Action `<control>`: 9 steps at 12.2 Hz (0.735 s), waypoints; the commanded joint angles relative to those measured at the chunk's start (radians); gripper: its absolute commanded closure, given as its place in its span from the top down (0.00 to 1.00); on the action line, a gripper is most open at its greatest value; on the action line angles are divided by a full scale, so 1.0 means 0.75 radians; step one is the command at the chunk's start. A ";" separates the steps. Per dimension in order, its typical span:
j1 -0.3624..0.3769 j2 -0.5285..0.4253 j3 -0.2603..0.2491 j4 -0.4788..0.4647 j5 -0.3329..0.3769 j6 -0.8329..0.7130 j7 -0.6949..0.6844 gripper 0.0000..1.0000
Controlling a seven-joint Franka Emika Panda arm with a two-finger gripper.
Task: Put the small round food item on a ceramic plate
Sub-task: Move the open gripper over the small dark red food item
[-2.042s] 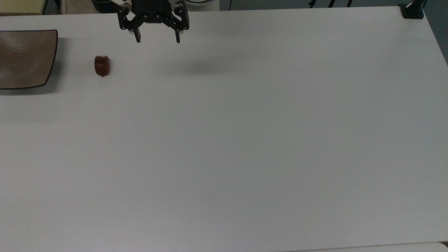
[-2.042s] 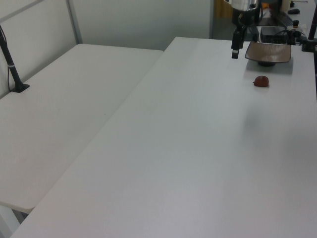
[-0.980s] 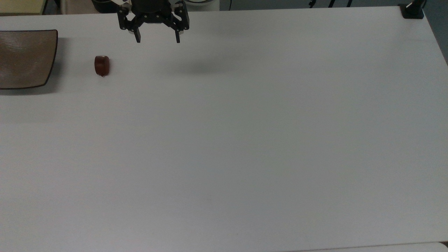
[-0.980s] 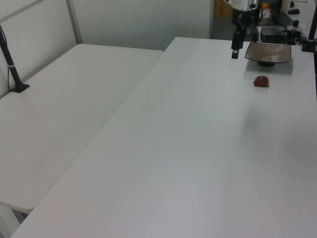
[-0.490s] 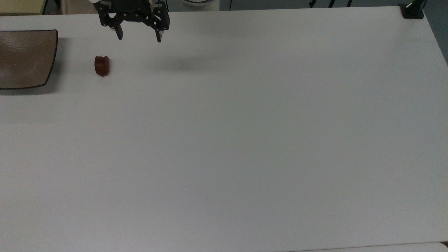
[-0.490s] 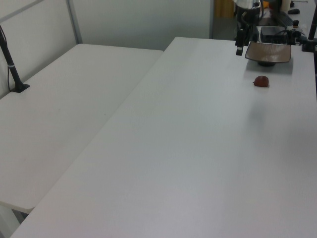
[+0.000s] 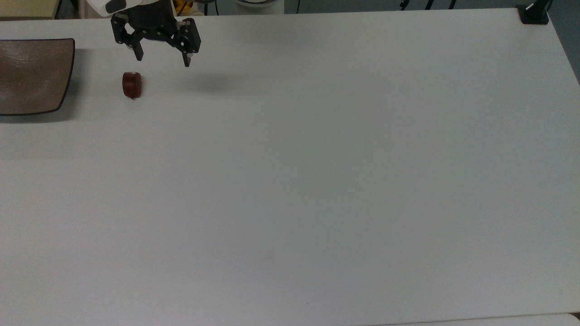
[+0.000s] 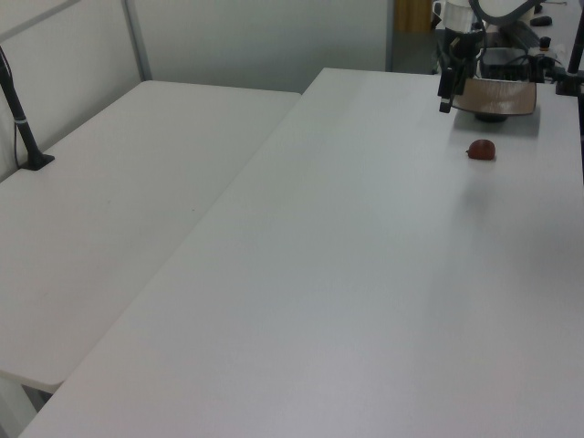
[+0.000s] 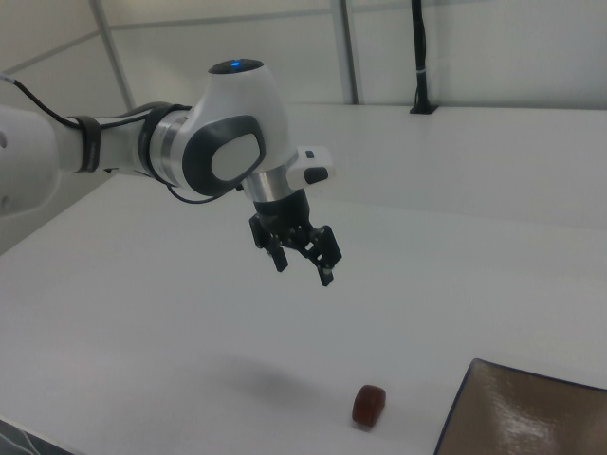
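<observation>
A broad white counter (image 7: 317, 181) takes up nearly the whole top view, bare and matte, with a soft grey shadow in the upper left of the frame. In the left view a 2nd white counter (image 8: 109, 228) adjoins it at the left of the frame, backed by pale wall panels and a black post (image 8: 20, 109) clamped at its edge. In the top view's upper left, the tool (image 7: 163, 59) hangs above the counter with its 2 fingers spread apart and nothing between them. The small round food item (image 7: 132, 85) lies on the counter below and slightly left of the tool, not touching it. The ceramic plate (image 7: 31, 74) sits at the left edge of the frame, near the food item but apart from it. In the right view the white arm (image 9: 190, 152) reaches in from the left.
</observation>
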 commanded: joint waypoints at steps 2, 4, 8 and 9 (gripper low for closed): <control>-0.043 0.027 -0.014 -0.075 -0.056 0.151 -0.036 1.00; -0.067 0.057 -0.022 -0.093 -0.062 0.201 -0.038 1.00; -0.114 0.123 -0.029 -0.132 -0.081 0.231 -0.083 1.00; -0.116 0.141 -0.031 -0.138 -0.091 0.231 -0.108 1.00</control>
